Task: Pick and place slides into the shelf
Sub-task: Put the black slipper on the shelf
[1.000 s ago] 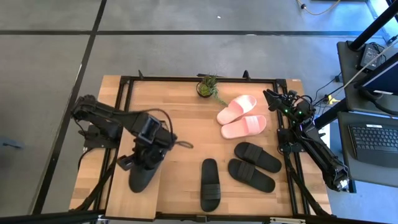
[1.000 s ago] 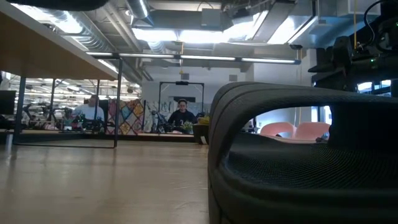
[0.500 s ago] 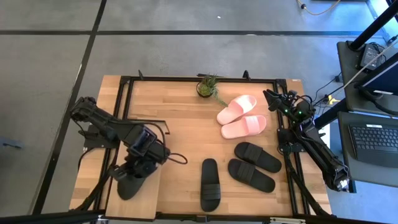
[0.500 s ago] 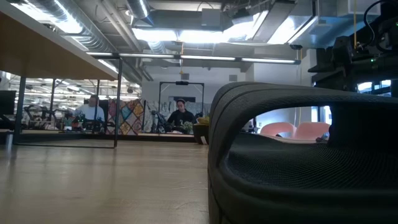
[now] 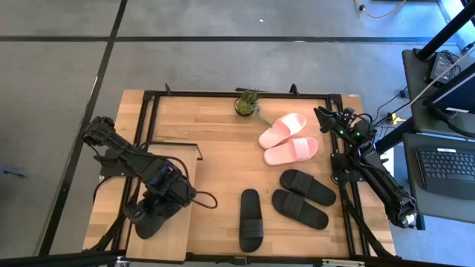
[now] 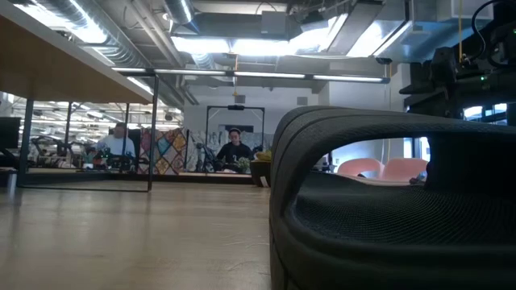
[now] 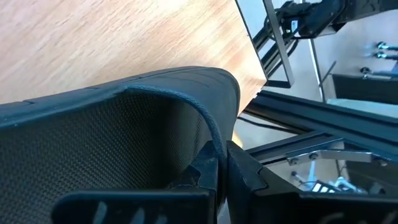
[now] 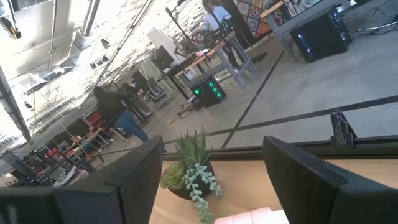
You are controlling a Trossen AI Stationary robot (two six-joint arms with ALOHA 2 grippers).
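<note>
In the high view my left gripper (image 5: 162,200) is over the shelf (image 5: 182,231), a light-wood plank with a dark far edge at the table's near left. It is shut on a black slide (image 5: 148,219). The left wrist view shows that slide (image 7: 112,143) close up, above wood grain. Three more black slides (image 5: 251,219) (image 5: 299,208) (image 5: 308,187) and two pink slides (image 5: 282,130) (image 5: 291,150) lie flat on the table. My right gripper (image 5: 325,117) waits open at the table's far right edge, touching nothing. My left gripper (image 7: 221,165) pinches the black slide's wide strap at its edge (image 7: 210,134) between the two fingers. The fingers come from above, slanting toward the near left corner. The slide sits below them over the shelf; whether its sole rests on the plank I cannot tell.
A small potted plant (image 5: 247,102) stands at the far edge, also seen in the right wrist view as the plant (image 8: 189,168). In the low view a black slide (image 6: 387,201) fills the right half. A black metal frame (image 5: 223,94) rims the table. People sit far behind.
My left gripper has carried the black slide toward the table's near left corner, along the shelf, staying shut on it. The slide has turned a little, its free end now pointing more toward the left edge. The right arm and the other slides have kept still.
</note>
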